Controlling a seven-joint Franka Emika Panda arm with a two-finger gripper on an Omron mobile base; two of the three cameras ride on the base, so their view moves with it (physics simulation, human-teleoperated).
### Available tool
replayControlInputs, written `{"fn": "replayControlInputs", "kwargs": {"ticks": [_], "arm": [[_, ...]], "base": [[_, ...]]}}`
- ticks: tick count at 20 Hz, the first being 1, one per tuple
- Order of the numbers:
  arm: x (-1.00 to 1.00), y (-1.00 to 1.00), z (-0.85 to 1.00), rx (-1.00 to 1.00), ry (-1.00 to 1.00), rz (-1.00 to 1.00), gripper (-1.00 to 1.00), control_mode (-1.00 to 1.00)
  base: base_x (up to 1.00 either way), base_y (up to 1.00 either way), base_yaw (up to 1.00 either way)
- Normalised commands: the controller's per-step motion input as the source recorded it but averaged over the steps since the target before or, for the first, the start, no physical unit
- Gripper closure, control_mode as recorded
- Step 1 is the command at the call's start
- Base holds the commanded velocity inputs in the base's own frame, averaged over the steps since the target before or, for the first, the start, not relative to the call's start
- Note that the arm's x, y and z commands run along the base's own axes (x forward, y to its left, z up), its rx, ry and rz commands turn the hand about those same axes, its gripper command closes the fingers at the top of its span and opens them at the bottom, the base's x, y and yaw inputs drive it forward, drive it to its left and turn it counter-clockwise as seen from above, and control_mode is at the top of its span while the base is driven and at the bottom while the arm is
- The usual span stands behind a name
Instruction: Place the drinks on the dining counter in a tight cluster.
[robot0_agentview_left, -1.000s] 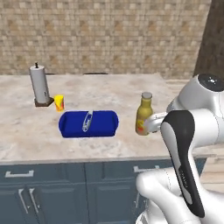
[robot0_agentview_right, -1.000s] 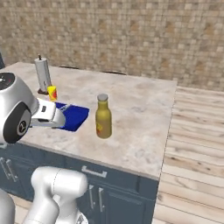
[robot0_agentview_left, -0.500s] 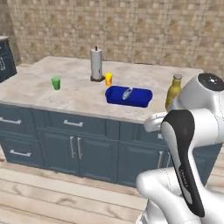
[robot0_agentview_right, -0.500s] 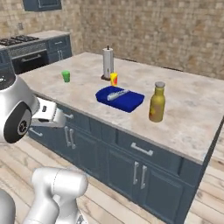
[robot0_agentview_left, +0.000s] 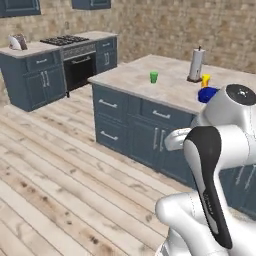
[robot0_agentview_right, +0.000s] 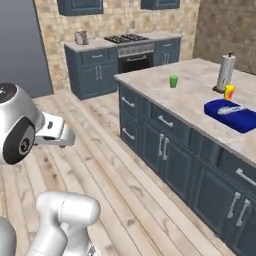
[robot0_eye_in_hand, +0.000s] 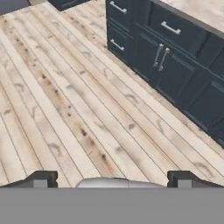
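Observation:
The dining counter (robot0_agentview_left: 131, 76), a beige marble island on dark blue cabinets, stands to the right (robot0_agentview_right: 196, 96). On it lies a blue tray (robot0_agentview_right: 234, 116) holding a small pale object, too small to name. The mustard bottle, the wine bottle and the small clear bottle are out of view or hidden behind my arm. My gripper (robot0_eye_in_hand: 113, 180) hangs over the wooden floor, well short of the island's cabinets (robot0_eye_in_hand: 175, 48). Its fingertips (robot0_eye_in_hand: 41, 179) stand wide apart with nothing between them. The hand (robot0_agentview_right: 56, 133) juts from the arm at the left.
A green cup (robot0_agentview_right: 173, 81), a paper towel holder (robot0_agentview_right: 225, 72) and a small yellow cup (robot0_agentview_right: 229, 92) stand on the island. A second counter with a range (robot0_agentview_left: 67, 41) and a toaster (robot0_agentview_left: 18, 42) lines the back wall. Open wooden floor (robot0_agentview_left: 55, 165) lies between.
The whole picture has shifted: the base has backed away from the island and swung to its left end. The mustard bottle seen earlier has left the views. The gripper holds nothing.

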Motion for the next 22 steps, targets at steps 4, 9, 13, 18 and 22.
{"fn": "replayControlInputs", "kwargs": {"ticks": [4, 9, 13, 18, 22], "arm": [[0.0, 0.0, 0.0, 0.0, 0.0, 0.0, -1.0, 1.0], [0.0, 0.0, 0.0, 0.0, 0.0, 0.0, -1.0, 1.0], [0.0, 0.0, 0.0, 0.0, 0.0, 0.0, -1.0, 1.0], [0.0, 0.0, 0.0, 0.0, 0.0, 0.0, -1.0, 1.0], [0.0, 0.0, 0.0, 0.0, 0.0, 0.0, -1.0, 1.0]], "base": [[-0.22, 0.24, 0.84], [0.38, 0.07, 0.92], [0.76, -0.02, 0.91], [1.0, -0.2, 0.83], [1.0, -0.21, 0.77]]}}
